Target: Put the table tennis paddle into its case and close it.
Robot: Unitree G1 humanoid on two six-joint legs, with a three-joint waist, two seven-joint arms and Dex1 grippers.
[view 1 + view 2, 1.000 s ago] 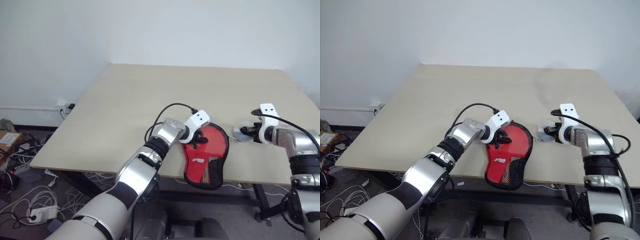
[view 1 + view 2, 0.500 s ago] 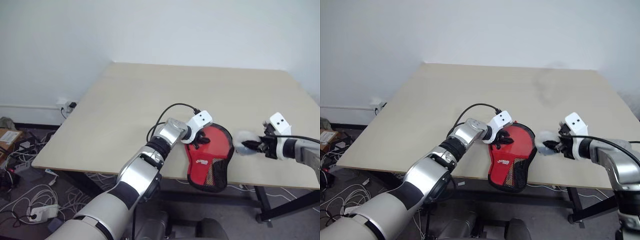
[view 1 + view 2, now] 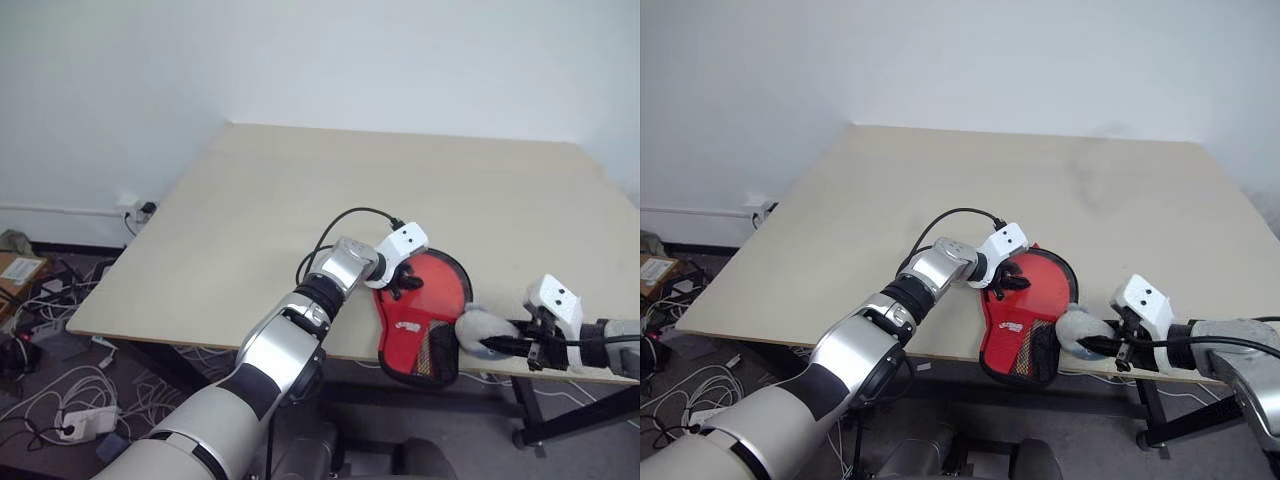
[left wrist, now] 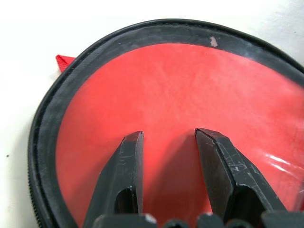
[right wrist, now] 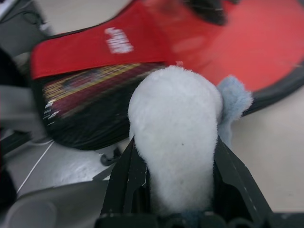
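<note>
Paddle-shaped soft case [image 3: 420, 318] of clear plastic with black mesh panel and black zip edging lying flat at near edge of pale wooden table [image 3: 300, 200], narrow handle end overhanging that edge. Red-faced table tennis paddle [image 4: 190, 104] already inside, round rubber face visible through clear plastic; striped wooden handle [image 5: 95, 83] showing behind mesh at narrow end. Insertion step judged done.

Left fingers [image 4: 171, 156] spread apart, both tips pressed down on clear plastic over round red face, grasping nothing, pinning case to table. Black zip edging curving just beyond tips, small red tab [image 4: 64, 61] poking out past edging on one side.

Right fingers [image 5: 173, 190] clenched on fluffy pale blue-grey ball [image 5: 175, 133], ball wedged between both pads and bulging beyond tips. From head cameras, right gripper [image 3: 1095, 345] with ball [image 3: 1077, 328] held off near table edge, just beside narrow mesh end of case. Cord and zip slider too small to make out.

Closing step judged under way: ball pull near handle end suggests zip run mostly or fully round, but seam state not readable, so cannot confirm fully shut. Left to do: finish any remaining zip travel, let go of ball, lift left fingers off case.
</note>
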